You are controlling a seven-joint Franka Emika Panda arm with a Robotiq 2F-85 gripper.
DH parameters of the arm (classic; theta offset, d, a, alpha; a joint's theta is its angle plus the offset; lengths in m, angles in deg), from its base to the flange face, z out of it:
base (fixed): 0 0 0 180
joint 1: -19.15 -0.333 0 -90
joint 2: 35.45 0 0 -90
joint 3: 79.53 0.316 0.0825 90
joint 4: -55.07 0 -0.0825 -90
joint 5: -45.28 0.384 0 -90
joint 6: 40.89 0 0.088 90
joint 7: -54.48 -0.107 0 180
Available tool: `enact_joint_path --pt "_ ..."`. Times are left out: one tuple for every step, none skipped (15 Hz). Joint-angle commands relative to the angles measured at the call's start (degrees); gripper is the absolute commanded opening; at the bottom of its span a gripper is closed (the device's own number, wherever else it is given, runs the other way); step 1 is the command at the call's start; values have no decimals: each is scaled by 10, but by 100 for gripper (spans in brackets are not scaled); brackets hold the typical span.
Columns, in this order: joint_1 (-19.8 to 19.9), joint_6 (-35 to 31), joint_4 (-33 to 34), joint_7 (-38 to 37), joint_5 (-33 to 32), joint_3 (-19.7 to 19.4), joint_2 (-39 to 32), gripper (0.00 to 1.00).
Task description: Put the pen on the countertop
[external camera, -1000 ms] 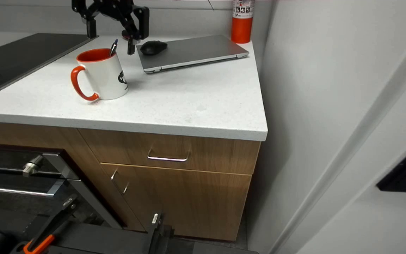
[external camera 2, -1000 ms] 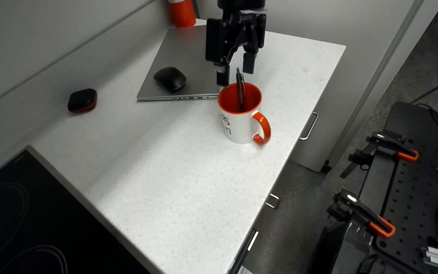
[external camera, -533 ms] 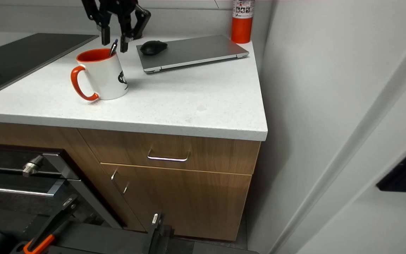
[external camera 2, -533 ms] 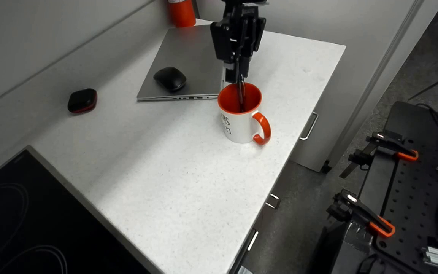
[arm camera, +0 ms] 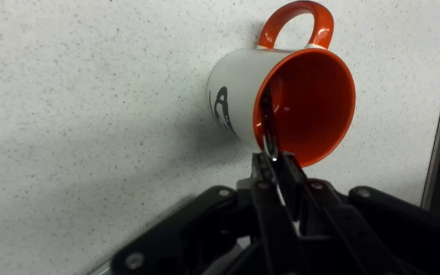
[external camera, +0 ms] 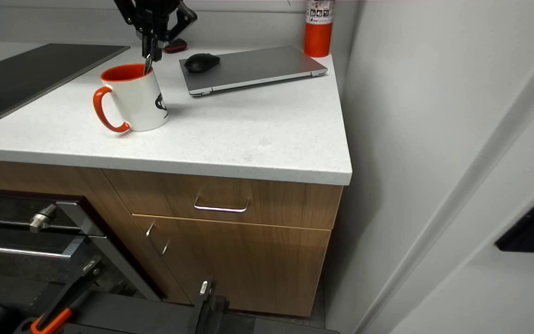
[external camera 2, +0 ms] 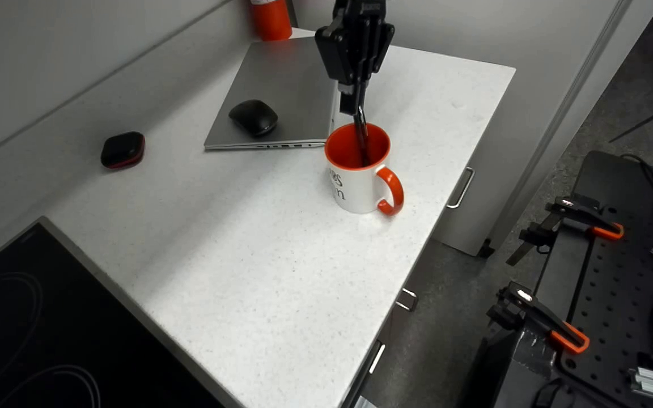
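Apparently, grasping is done: the tool (arm camera: 274, 165) pinches the pen (arm camera: 268, 122), lower end inside the mug (external camera: 138, 103); placement on the worktop (external camera 2: 247, 266) remains.

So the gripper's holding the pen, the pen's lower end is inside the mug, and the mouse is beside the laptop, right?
Not quite: the mouse sits on the laptop, as both exterior views show. The gripper does hold the pen, its lower end inside the mug.
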Motion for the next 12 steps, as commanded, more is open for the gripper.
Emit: enact_joint_path --pt "7 23 -10 21 17 -3 34 3" --pt "6 27 -13 22 17 -4 46 3" --pt "6 29 -15 18 14 -5 56 3" --pt "5 30 -17 17 15 -6 69 3" --pt "5 30 -19 14 13 -8 83 3" --pt "4 32 -20 11 11 -10 95 3" --pt "4 34 -22 10 9 -13 110 3" --pt "5 43 -23 11 8 -18 128 3" --pt "6 48 -25 10 9 -23 144 3" --pt "7 51 -25 7 7 -29 159 3" --pt "10 49 -24 -4 -1 -32 171 3" --pt "15 46 -24 -19 -26 -32 177 3"
